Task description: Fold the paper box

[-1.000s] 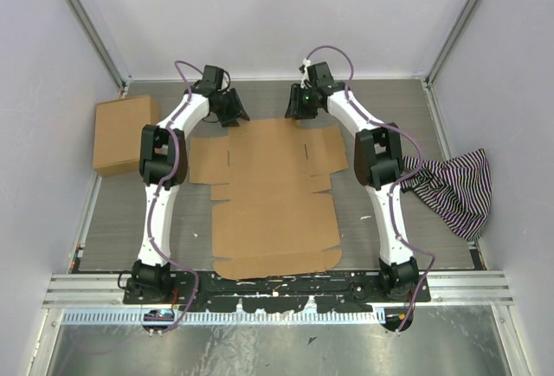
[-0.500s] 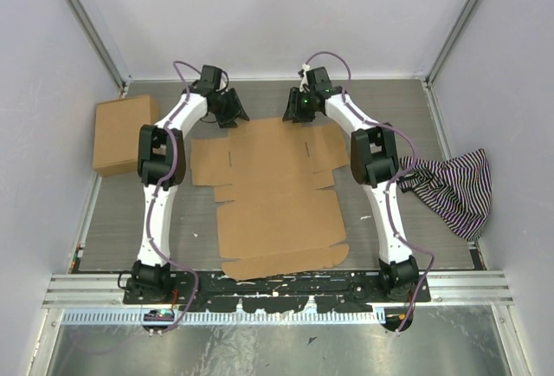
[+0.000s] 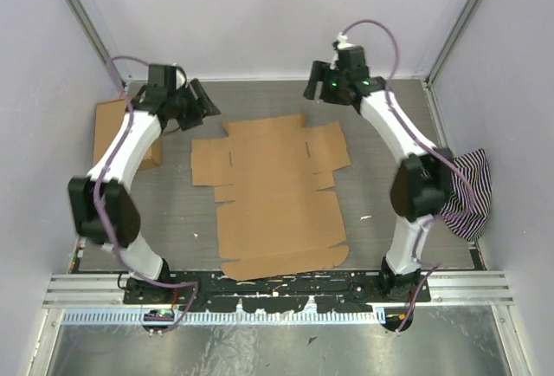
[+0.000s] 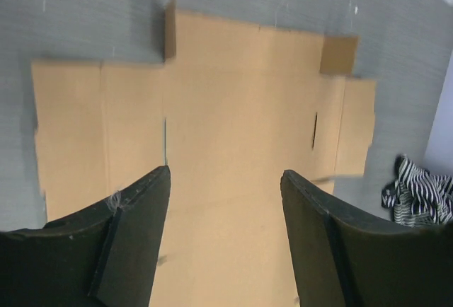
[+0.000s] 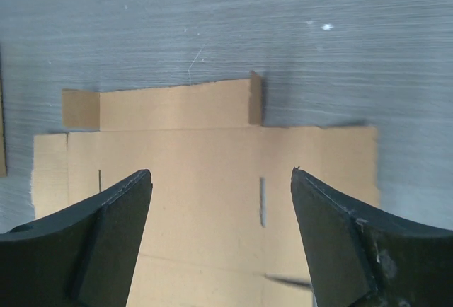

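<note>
The paper box (image 3: 275, 194) lies flat and unfolded on the grey table, a brown die-cut sheet with side flaps and slits. It also shows in the left wrist view (image 4: 233, 144) and the right wrist view (image 5: 205, 172). My left gripper (image 3: 195, 103) is open and empty, raised above the table beyond the sheet's far left corner. My right gripper (image 3: 313, 81) is open and empty, raised beyond the sheet's far right edge. In each wrist view the open fingers (image 4: 134, 236) (image 5: 106, 236) frame the sheet from above without touching it.
A ready-made brown cardboard box (image 3: 112, 129) stands at the far left, partly behind the left arm. A striped cloth (image 3: 463, 187) lies at the right wall, also in the left wrist view (image 4: 417, 187). Walls enclose the table on three sides.
Both arms have lifted and swung outward, away from the sheet's far edge. The sheet has stayed flat, shifted slightly since a second ago.
</note>
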